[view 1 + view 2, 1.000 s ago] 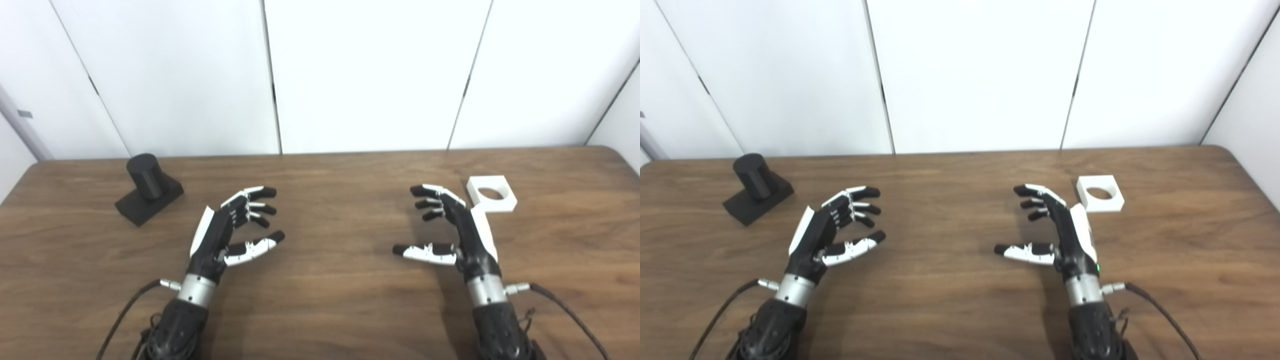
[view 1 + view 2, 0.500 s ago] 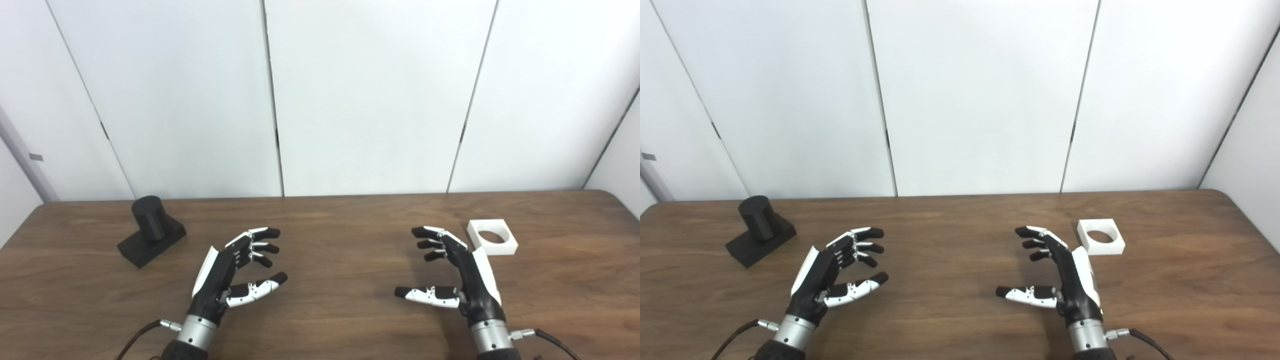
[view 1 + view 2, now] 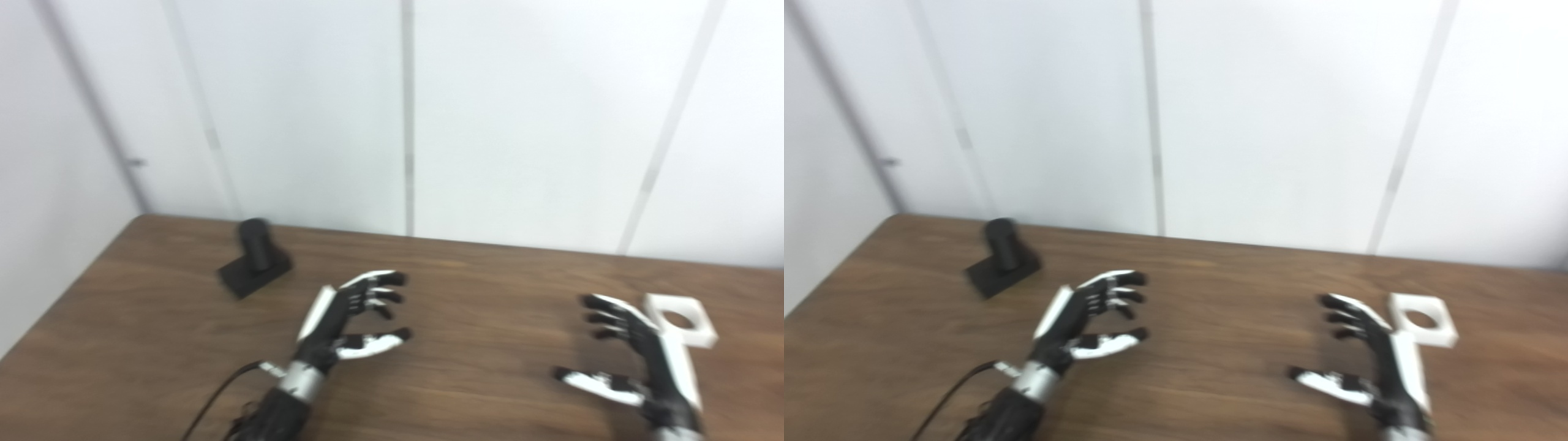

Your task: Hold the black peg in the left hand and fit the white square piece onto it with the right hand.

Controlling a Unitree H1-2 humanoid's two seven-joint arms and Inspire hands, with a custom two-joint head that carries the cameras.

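Neither of my robot hands held anything at this point, so by my reckoning the task stood at its first step. Far left on the brown wooden bench [image 3: 153, 343], the black cylindrical peg on its black block base [image 3: 255, 263] stood upright, well apart from my left robot hand [image 3: 343, 318], whose fingers were spread and empty above the wood. My right robot hand [image 3: 1372, 361] was likewise spread and empty, its back just beside the white square piece with the round hole [image 3: 1422, 320], which lay flat. Next, I judged, the left needed to reach far over and close around the peg, while the right turned toward the piece.
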